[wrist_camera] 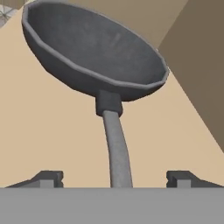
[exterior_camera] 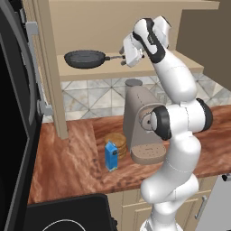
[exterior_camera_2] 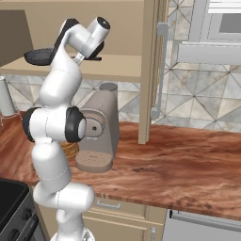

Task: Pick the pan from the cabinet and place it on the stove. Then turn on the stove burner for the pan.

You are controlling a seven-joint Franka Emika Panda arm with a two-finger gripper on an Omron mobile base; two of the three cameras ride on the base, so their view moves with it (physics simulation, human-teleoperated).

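Note:
The pan (exterior_camera: 84, 58) is dark grey and round, and sits on the tan shelf (exterior_camera: 135, 70) of the open cabinet (exterior_camera_2: 150, 70), its thin handle (exterior_camera: 113, 57) pointing right. My gripper (exterior_camera: 122, 55) is up at shelf height, at the end of that handle. In the hand view the pan (wrist_camera: 94, 52) lies ahead and its handle (wrist_camera: 116, 144) runs back between my two fingertips (wrist_camera: 48, 178). The gripper (wrist_camera: 114, 179) is open, and its jaws stand wide on either side of the handle without touching it. The arm hides part of the pan (exterior_camera_2: 40, 56) in the right base view. The stove (exterior_camera: 67, 212) is low at the near left.
A taupe coffee machine (exterior_camera: 142, 126) stands on the wooden counter (exterior_camera: 67, 162) under the shelf. Beside it are a blue carton (exterior_camera: 111, 155) and a round brown stack (exterior_camera: 116, 140). A dark microwave (exterior_camera: 13, 135) looms at the left. A white paper towel roll is past the stove (exterior_camera_2: 9, 197).

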